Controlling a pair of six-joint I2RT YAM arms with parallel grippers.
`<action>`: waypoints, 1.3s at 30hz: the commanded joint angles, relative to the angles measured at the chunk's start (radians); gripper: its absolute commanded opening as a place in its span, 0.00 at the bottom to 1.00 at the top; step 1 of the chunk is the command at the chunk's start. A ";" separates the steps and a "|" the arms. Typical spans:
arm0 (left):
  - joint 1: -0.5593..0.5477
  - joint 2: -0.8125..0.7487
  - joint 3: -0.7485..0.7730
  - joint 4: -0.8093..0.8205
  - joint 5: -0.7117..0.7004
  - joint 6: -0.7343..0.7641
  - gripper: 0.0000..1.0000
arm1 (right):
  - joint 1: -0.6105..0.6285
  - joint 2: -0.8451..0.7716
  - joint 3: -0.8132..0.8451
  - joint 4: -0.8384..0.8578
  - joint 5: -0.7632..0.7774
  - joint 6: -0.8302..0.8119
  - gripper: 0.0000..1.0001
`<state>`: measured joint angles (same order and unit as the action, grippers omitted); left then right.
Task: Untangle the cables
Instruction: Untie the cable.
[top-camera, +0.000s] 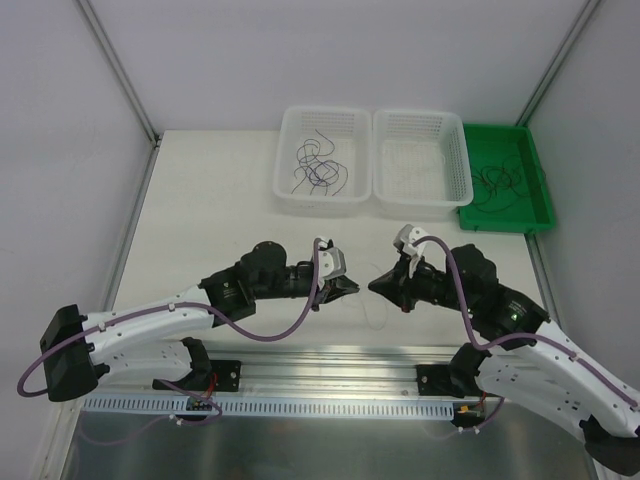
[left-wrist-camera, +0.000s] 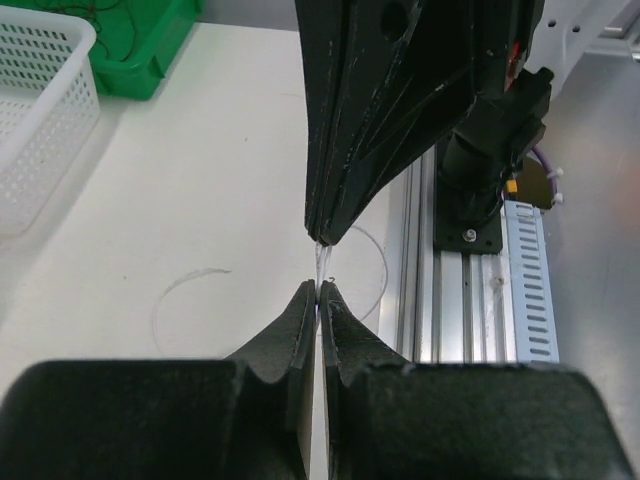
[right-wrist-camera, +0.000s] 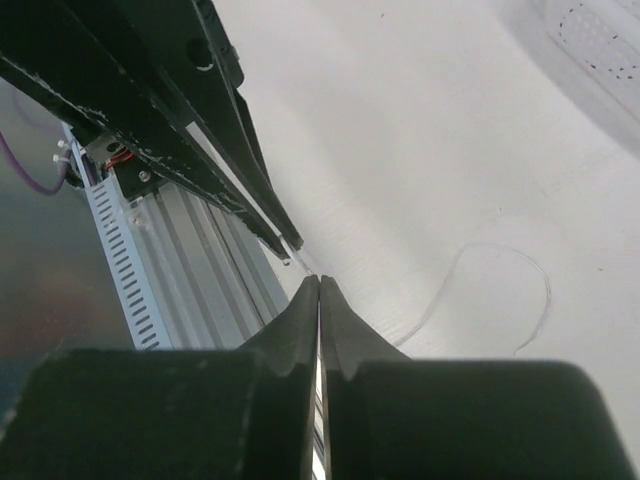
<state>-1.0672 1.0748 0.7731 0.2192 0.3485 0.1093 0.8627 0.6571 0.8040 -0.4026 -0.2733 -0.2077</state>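
My left gripper (top-camera: 352, 288) and right gripper (top-camera: 374, 287) meet tip to tip over the middle of the table, just ahead of the rail. Both are shut. A hair-thin pale cable strand (left-wrist-camera: 320, 263) runs taut across the short gap, from between the left jaws (left-wrist-camera: 318, 289) into the tip of the right gripper (left-wrist-camera: 322, 238). The right wrist view shows the same closed tips (right-wrist-camera: 320, 280), with a loose loop of thin cable (right-wrist-camera: 500, 262) lying on the table beyond. More dark curly cables (top-camera: 318, 166) lie in the left white basket.
A second white basket (top-camera: 421, 195) stands to the right of the left white basket (top-camera: 290, 195). Further right is a green tray (top-camera: 540, 200) holding dark wires (top-camera: 497, 182). The aluminium rail (top-camera: 330, 362) runs along the near edge. A faint arc of strand (left-wrist-camera: 185, 284) lies on the table.
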 joint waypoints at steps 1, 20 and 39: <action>0.006 -0.045 -0.093 0.081 -0.063 -0.108 0.00 | -0.008 -0.062 -0.034 0.079 0.152 0.085 0.01; 0.004 -0.072 -0.239 0.305 -0.074 -0.241 0.00 | -0.008 0.096 0.023 0.016 -0.072 0.126 0.32; 0.004 -0.061 -0.092 0.070 0.136 -0.002 0.00 | -0.008 0.164 0.067 -0.062 -0.247 0.028 0.13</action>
<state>-1.0657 1.0203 0.6132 0.3443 0.4194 0.0254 0.8543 0.8322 0.8200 -0.4660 -0.4618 -0.1482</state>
